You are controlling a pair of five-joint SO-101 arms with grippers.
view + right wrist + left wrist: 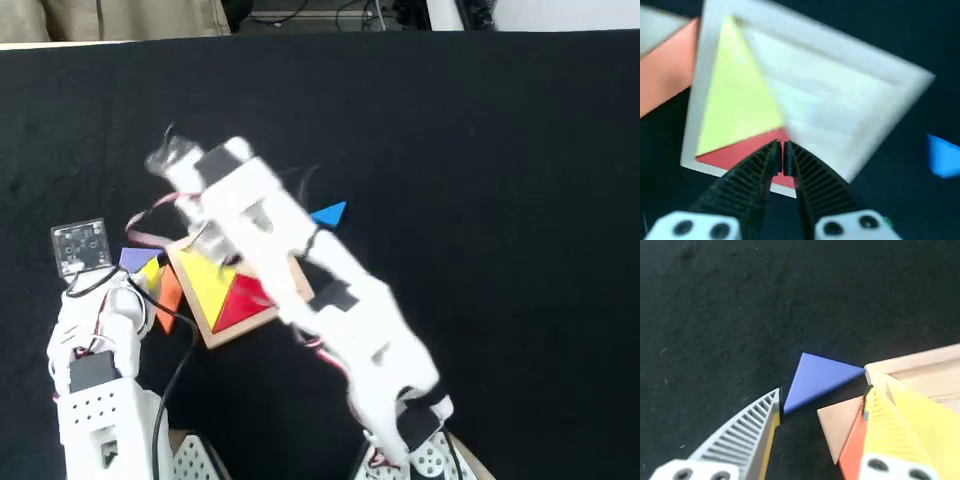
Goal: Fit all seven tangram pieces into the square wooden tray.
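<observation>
Black ribbed fingers point(757, 172) of your right pincer point(781, 146) are clenched tip to tip on nothing. They hang over the seam where the yellow triangle point(735, 100) meets the red triangle point(725, 156) inside the tray point(691, 110). Your left pincer point(822, 392) stands spread and empty. Its grey and yellow fingers straddle the violet triangle point(815, 380), which lies on the tabletop point(480, 150) just outside a tray corner, with a tan triangle point(840, 427) close beside it.

I judge the step in hand to be fetching the next loose piece, since only two of the seven look seated. Take the violet one with your left pincer. Come down across its short width, close squarely on flat edges, and lift it level so it cannot pivot. Hold the right pincer clear of the seated pieces.

The violet triangle's sharp tip points at the tray corner, though you cannot tell whether they touch. Its long axis runs from there back toward the grey finger. From above, the tray sits cornerwise to you, with the yellow triangle's long edge along the wall nearest your left arm. The blue triangle point(330, 213) lies just beyond the tray's far side, one tip pointing toward the tray
</observation>
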